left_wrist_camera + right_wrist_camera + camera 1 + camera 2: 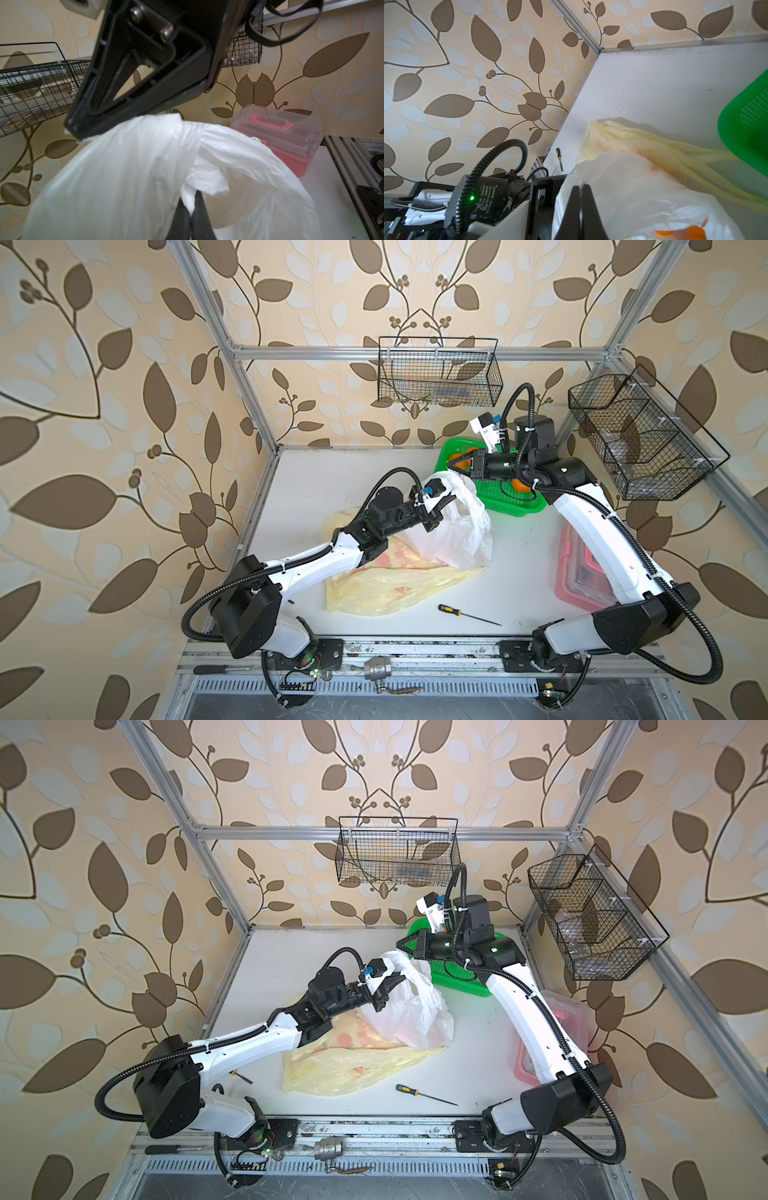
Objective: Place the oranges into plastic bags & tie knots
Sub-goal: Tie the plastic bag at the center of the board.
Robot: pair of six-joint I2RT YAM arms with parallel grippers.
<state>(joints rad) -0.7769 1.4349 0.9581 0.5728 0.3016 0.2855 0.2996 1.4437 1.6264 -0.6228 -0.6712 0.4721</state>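
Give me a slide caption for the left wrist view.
Left gripper pinches the translucent white plastic bag; right gripper grips its rim, pink-handled clear box behind.

The black motor (pixel 483 197) bears a label reading "DAMIAO"

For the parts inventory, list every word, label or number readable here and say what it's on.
"DAMIAO": white print on the left arm's black motor housing, seen turned sideways in the right wrist view.
Smaller lines beside it: too blurred to read.
No readable text on the white bag, yellow bags, pink box or screwdriver.
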